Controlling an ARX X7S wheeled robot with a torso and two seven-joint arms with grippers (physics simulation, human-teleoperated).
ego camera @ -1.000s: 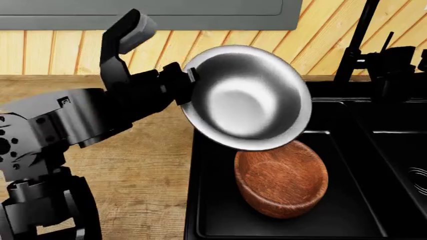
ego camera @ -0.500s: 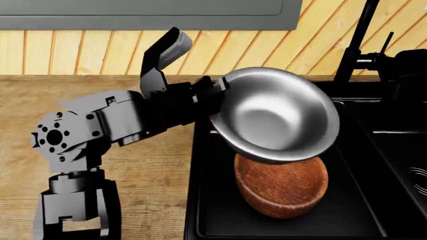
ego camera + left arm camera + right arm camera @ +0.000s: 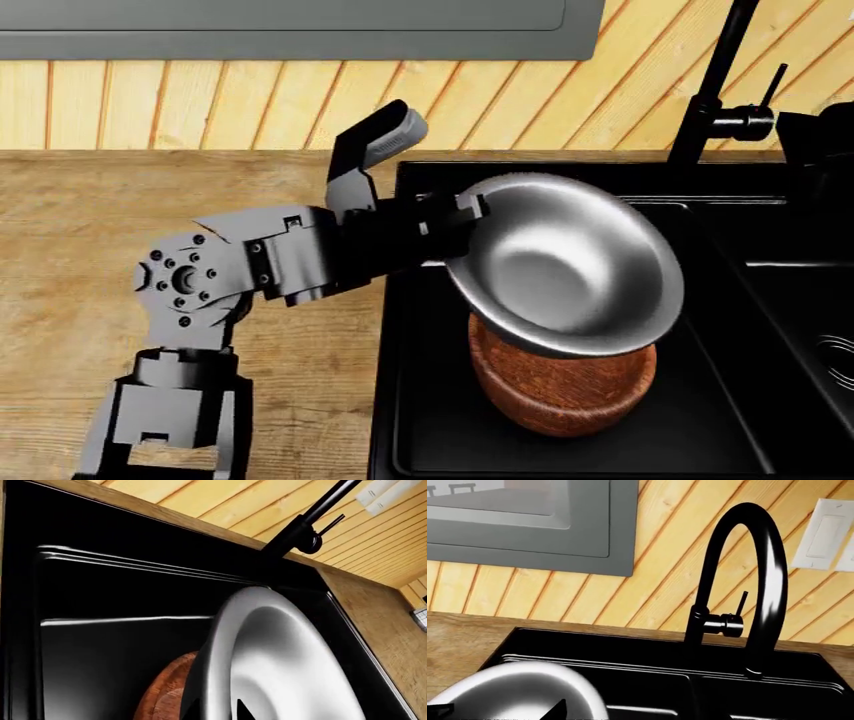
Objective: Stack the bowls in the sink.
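My left gripper (image 3: 461, 225) is shut on the left rim of the shiny steel bowl (image 3: 567, 265). It holds the bowl tilted, its opening facing up and toward me, directly over the reddish-brown wooden bowl (image 3: 561, 390). The wooden bowl sits in the left basin of the black sink (image 3: 427, 440). The steel bowl's underside overlaps the wooden bowl's rim; I cannot tell if they touch. In the left wrist view the fingertips (image 3: 193, 712) straddle the steel rim (image 3: 267, 655), with the wooden bowl (image 3: 167, 695) behind. My right gripper (image 3: 627, 716) is open and empty, off to the right of the steel bowl (image 3: 514, 690).
The tall black faucet (image 3: 714, 90) stands behind the sink's divider, and the right arm (image 3: 821, 135) hovers near it. The right basin with its drain (image 3: 834, 355) lies at the right edge. Wooden countertop (image 3: 267, 350) lies to the left, and a plank wall behind.
My left arm has carried the steel bowl right and down, from above and beyond the wooden bowl to just over it.
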